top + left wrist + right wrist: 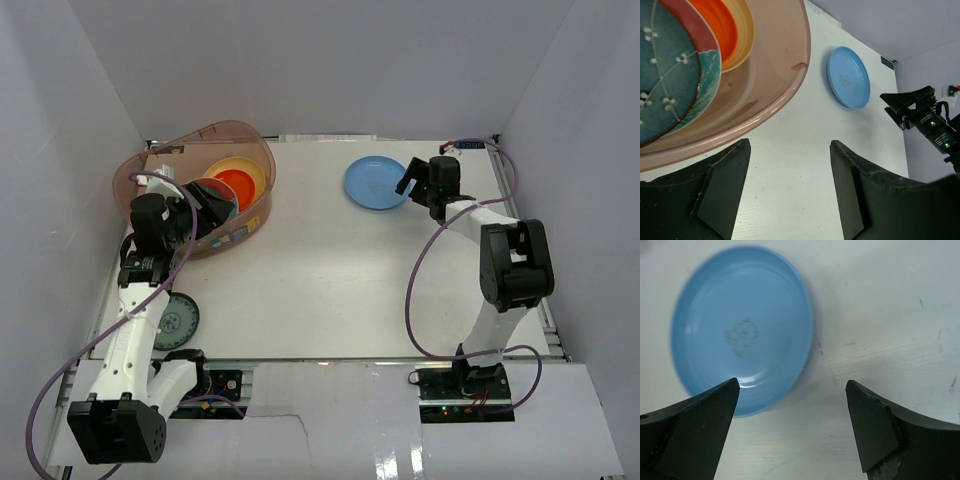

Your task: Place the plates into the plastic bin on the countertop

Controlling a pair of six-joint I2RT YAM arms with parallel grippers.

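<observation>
The plastic bin (258,140) stands at the countertop's (330,290) far left. Inside it lie an orange-red plate (237,185) on a tan-yellow one (256,170), and a red-and-teal floral plate (665,85). My left gripper (205,203) hovers over the bin's near side. In the left wrist view the left gripper (790,150) is open and holds nothing. A blue plate (378,183) lies flat at the far middle. My right gripper (792,387) is open just beside that plate's (740,330) right edge, holding nothing. A grey patterned plate (178,320) lies at the near left, partly under the left arm.
White walls close in the table on three sides. Purple cables loop from both arms over the table's sides. The bin rim (790,90) curves close above my left fingers (725,185). In the left wrist view the right gripper (907,107) shows beyond the blue plate (848,76).
</observation>
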